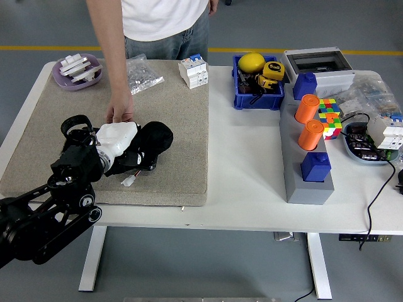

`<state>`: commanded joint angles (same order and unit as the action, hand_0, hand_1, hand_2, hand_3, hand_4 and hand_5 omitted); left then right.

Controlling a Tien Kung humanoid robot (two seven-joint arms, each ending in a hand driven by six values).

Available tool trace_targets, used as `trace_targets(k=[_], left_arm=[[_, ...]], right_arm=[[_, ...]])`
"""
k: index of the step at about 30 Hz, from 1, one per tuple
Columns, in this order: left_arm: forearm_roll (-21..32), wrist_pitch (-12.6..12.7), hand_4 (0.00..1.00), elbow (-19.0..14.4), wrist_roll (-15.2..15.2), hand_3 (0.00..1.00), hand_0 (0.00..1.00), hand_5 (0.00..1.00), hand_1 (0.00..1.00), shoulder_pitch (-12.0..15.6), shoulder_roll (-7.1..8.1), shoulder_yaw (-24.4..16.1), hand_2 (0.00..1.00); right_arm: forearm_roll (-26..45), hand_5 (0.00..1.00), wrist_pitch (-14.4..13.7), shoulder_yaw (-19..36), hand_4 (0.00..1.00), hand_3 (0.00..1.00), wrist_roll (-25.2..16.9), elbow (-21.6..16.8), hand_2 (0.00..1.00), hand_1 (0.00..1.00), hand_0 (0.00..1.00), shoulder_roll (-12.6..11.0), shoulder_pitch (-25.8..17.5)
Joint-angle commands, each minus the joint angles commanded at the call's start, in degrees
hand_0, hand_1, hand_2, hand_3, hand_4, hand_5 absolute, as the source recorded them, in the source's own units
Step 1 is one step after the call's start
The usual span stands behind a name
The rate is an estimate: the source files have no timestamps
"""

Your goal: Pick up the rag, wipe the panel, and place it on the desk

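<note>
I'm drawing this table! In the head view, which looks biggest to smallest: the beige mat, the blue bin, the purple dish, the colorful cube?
1. Beige mat, by far.
2. Blue bin.
3. Purple dish, only a little smaller than the bin.
4. Colorful cube, partly hidden, but clearly smallest.

A white bench (245, 182) fills the frame's middle. A beige mat (182, 135) covers its left half; a blue bin (258, 100), grey block (302, 182) and grey box (318, 66) sit at right.

rag (155, 139) lies on the panel (136, 165), on the mat (176, 119), left of bin (259, 99)
</note>
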<state>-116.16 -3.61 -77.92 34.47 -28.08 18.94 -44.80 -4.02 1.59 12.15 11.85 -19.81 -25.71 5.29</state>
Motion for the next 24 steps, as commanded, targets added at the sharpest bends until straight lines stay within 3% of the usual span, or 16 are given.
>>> trace_targets(k=[11,24], left_arm=[[-0.66,0.26,0.145,3.68,-0.03,0.472,0.243,0.002,0.308,1.36,1.57,-4.17,0.536],[-0.94,0.35,0.159,5.76,0.06,0.476,0.246,0.002,0.310,2.23,3.02,-7.96,0.537]], right_arm=[[-0.16,0.635,0.01,0.16,0.998,0.733,-0.02,-0.03,0.693,0.652,0.736,0.03,-0.14],[-0.30,0.634,0.03,0.33,0.998,0.732,-0.01,-0.05,0.693,0.652,0.736,0.03,-0.07]])
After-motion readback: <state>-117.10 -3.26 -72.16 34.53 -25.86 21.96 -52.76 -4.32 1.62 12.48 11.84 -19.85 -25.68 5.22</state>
